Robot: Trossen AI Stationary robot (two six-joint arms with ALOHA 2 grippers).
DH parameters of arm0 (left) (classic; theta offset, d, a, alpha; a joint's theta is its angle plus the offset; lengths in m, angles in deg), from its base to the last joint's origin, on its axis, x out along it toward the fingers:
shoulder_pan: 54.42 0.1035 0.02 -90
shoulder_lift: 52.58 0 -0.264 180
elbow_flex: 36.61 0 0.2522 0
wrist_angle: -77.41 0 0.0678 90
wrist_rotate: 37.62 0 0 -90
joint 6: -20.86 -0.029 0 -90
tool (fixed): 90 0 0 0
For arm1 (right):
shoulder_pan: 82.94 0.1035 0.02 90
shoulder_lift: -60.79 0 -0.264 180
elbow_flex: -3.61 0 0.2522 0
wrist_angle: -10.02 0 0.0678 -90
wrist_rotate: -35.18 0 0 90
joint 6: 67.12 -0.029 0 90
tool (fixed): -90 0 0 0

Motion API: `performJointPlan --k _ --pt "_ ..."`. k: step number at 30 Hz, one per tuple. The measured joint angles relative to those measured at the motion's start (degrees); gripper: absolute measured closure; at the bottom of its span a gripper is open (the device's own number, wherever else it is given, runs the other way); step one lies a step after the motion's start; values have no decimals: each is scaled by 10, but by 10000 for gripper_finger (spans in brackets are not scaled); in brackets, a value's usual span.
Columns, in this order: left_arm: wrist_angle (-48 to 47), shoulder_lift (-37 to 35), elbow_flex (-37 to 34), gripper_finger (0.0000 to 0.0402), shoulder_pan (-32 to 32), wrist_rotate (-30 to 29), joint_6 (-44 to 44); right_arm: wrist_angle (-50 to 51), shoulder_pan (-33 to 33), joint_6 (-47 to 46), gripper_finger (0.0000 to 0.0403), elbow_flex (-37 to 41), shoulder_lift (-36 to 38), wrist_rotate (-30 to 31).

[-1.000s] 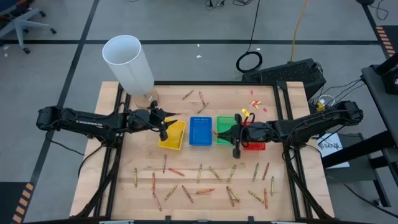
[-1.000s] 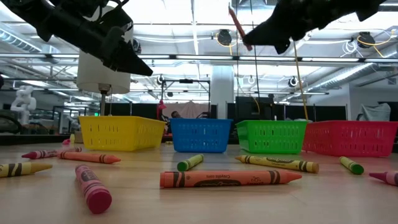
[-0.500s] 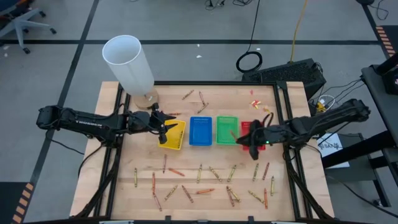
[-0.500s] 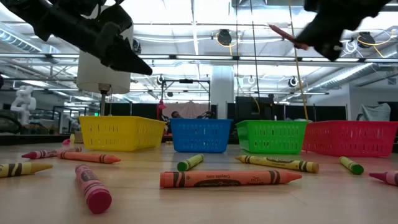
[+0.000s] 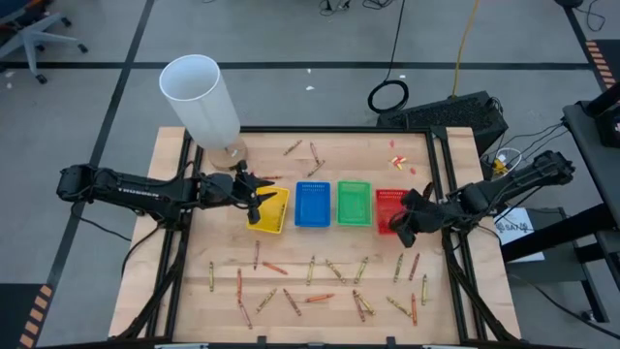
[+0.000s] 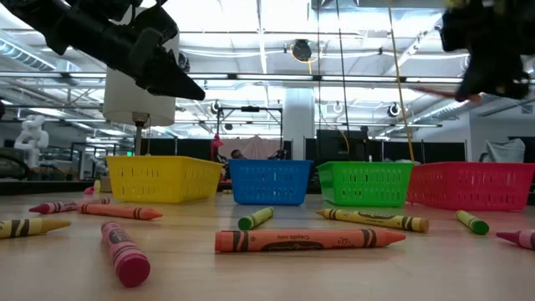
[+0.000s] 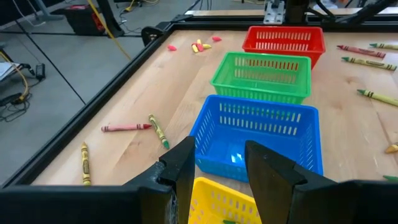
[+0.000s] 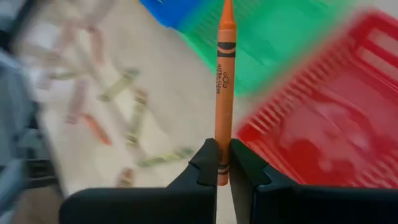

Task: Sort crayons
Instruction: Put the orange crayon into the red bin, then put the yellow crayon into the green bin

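Observation:
My right gripper (image 5: pixel 400 228) hangs over the near right part of the red tray (image 5: pixel 391 201), shut on an orange crayon (image 8: pixel 223 74). In the low view the crayon (image 6: pixel 439 91) lies nearly level, high above the trays. My left gripper (image 5: pixel 260 199) hovers open and empty over the far end of the yellow tray (image 5: pixel 270 215). The blue tray (image 5: pixel 312 204) and green tray (image 5: pixel 354 203) stand between the yellow and red ones. Many crayons (image 5: pixel 312 281) lie flat on the near half of the table, and a few (image 5: pixel 302 149) lie at the far side. My right gripper pinches the orange crayon between its two fingers near its blunt end (image 8: pixel 219 163). The crayon lies along the fingers, and its pointed tip (image 8: pixel 226 7) sticks out forward past them. It is lifted clear, above the red tray.
A tall white cylinder (image 5: pixel 200 97) stands at the table's far left corner. Small pink and yellow scraps (image 5: pixel 397 160) lie on the far right. The four trays stand in a row across the middle. The wooden table has a black frame (image 5: pixel 320 130).
My right gripper has carried the crayon toward the table's right edge, from above the green tray to above the red tray. The crayon has tipped from steeply upright to nearly level. My left gripper has kept still.

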Motion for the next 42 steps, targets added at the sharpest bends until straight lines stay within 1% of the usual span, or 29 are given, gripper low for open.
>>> performJointPlan --k 4,8,14,18,23,30,34,42 --pt "0 0 0 260 0 -1 -5 100 2 -98 401 0 -9 3" --pt "0 0 0 260 0 -1 -15 151 2 -159 401 0 -21 18" --pt "0 0 0 260 0 -1 -15 157 2 -222 401 0 -45 61" --pt "0 0 0 260 0 -1 -15 163 1 -257 401 0 -86 81" --pt "0 0 0 260 0 -1 -15 157 2 -280 401 0 -140 106" --pt "0 0 0 260 0 10 -13 152 1 -304 400 0 -197 106" --pt "0 0 0 260 0 11 -12 151 1 -308 378 0 -208 106" --pt "0 0 0 260 0 13 0 161 1 -287 294 0 -209 107"
